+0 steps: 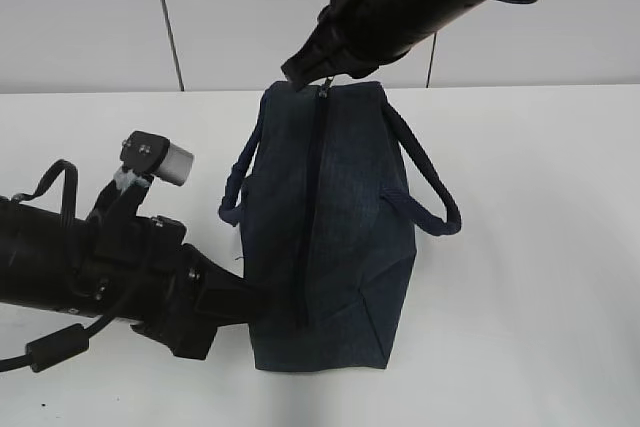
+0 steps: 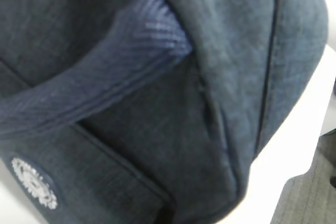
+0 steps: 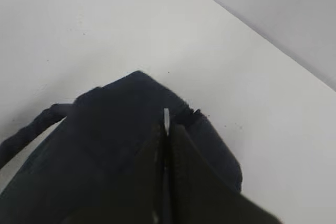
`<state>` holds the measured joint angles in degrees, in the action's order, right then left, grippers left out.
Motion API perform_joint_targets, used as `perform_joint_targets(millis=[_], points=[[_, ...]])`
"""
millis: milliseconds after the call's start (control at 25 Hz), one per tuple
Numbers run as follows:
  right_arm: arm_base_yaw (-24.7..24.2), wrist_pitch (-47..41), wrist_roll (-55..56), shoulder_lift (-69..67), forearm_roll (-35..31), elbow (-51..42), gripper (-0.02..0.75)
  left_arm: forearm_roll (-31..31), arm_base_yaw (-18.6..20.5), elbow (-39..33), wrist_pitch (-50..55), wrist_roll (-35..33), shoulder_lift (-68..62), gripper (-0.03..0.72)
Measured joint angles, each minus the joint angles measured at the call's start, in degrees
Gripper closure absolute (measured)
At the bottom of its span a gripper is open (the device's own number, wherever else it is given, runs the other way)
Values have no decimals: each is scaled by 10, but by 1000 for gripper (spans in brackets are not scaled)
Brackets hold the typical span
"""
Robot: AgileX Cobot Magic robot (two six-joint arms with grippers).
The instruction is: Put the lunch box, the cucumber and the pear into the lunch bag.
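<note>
The dark navy lunch bag (image 1: 350, 227) stands in the middle of the white table, and its zip (image 1: 312, 207) runs closed along the top. My right gripper (image 1: 305, 69) is at the bag's far end. In the right wrist view it (image 3: 166, 132) is shut on the metal zip pull (image 3: 166, 118), which shows as a thin sliver between the fingers. My left gripper (image 1: 252, 302) is pressed to the bag's near left side and looks pinched on the fabric. The left wrist view shows mostly bag cloth (image 2: 131, 129) close up. The lunch box, cucumber and pear are out of view.
The bag's two loop handles hang out to the right (image 1: 425, 182) and left (image 1: 238, 182). Bare white table (image 1: 540, 297) surrounds the bag. A grey wall stands behind. The left wrist view shows the table edge and grey floor (image 2: 310, 198).
</note>
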<state>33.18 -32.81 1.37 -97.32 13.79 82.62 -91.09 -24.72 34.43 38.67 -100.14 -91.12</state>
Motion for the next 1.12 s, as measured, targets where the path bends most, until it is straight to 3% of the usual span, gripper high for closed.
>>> perform_joint_targets(millis=[240, 400, 640, 760, 920, 1040, 1080, 1120], points=[[-54, 2, -45, -73, -66, 55, 732, -11, 0, -39, -8, 0, 28, 694], [-107, 1, -83, -128, -144, 82, 732, -30, 8, -68, -41, 0, 68, 694], [-167, -14, -221, -206, -316, 87, 732, -32, 77, -83, -59, 0, 113, 695], [-170, -16, -241, -228, -345, 87, 732, -32, 105, -83, -58, 1, 113, 695], [-172, -20, -244, -233, -352, 93, 732, -36, 113, -83, -61, 8, 113, 684], [-179, -40, -244, -232, -352, 114, 622, -26, 113, -83, -65, 29, 113, 547], [-184, -57, -246, -228, -352, 127, 493, -16, 113, -83, -67, 44, 113, 462], [-188, -68, -246, -225, -352, 135, 421, -4, 114, -83, -67, 61, 113, 376]])
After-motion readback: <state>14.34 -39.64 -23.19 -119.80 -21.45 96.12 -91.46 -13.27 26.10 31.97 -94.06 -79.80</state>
